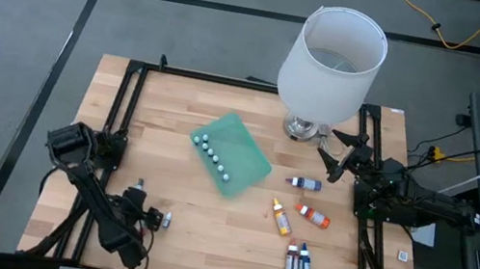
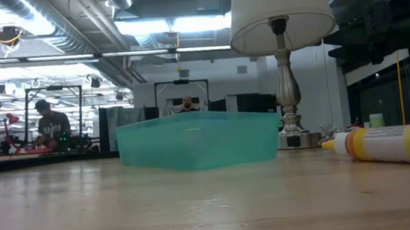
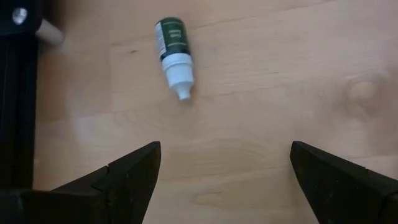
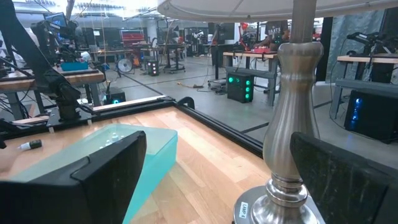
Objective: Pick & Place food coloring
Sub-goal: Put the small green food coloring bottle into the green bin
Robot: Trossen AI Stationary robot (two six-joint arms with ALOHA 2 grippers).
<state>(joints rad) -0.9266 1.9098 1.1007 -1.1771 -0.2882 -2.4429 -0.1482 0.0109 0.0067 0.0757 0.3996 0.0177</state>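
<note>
A small green dropper bottle (image 3: 174, 55) with a white cap lies on its side on the wood near the table's front left. My left gripper (image 3: 224, 180) hangs open just above the table, pointing steeply down, and the bottle lies beyond its fingertips, untouched. In the high view this gripper (image 1: 151, 216) sits beside the bottle (image 1: 165, 220). Several tiny white-capped bottles (image 1: 214, 155) stand in a row on the green tray (image 1: 245, 160). Several larger colored bottles (image 1: 304, 182) (image 1: 312, 215) (image 1: 281, 218) lie on the table's right. My right gripper (image 1: 339, 156) waits open by the lamp base.
A white-shaded lamp (image 1: 330, 62) stands at the far right, its metal stem (image 4: 292, 124) right before my right gripper (image 4: 217, 180). Two more bottles (image 1: 299, 262) lie near the front right. A black frame rail (image 3: 15, 93) runs beside the green bottle. Bare wood lies between tray and front edge.
</note>
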